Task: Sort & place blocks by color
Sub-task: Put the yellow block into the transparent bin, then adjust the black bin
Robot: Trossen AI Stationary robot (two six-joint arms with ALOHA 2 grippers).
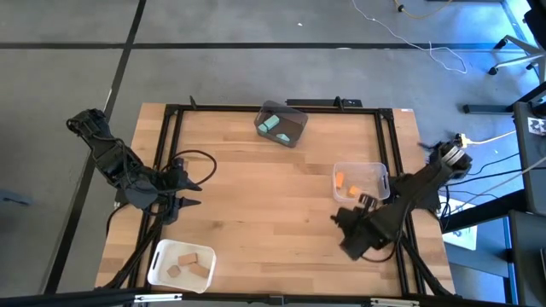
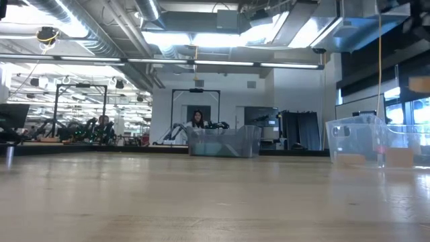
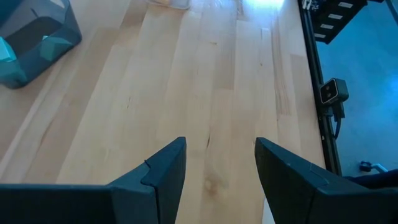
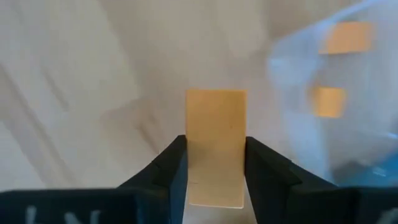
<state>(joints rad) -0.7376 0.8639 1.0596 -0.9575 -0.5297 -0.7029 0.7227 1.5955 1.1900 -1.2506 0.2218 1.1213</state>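
Observation:
My right gripper (image 1: 341, 220) (image 4: 216, 144) sits near the table's right edge, just on the near side of the clear bin (image 1: 360, 181), and is shut on a pale orange block (image 4: 216, 134). Two orange blocks (image 4: 328, 101) lie in that clear bin. Teal blocks (image 1: 271, 125) lie in the dark grey bin (image 1: 281, 124) by the far edge. Tan wood blocks (image 1: 186, 260) rest in the white bin (image 1: 181, 264) at the near left corner. My left gripper (image 1: 186, 193) (image 3: 217, 146) waits open over bare table on the left side. My right gripper pinches the pale orange block between its two fingers (image 4: 171, 165), which press its two long side faces (image 4: 191, 149). The block's free end sticks out beyond the fingertips. The high view hides the block under the gripper, but it is held clear of the table.
A black frame rail (image 1: 388, 145) runs around the tabletop. A loose black cable (image 1: 200, 162) loops beside the left arm. Bare wood (image 1: 273, 205) lies between the arms. In the low view the dark bin (image 2: 225, 141) and the clear bin (image 2: 363, 141) stand on this same table.

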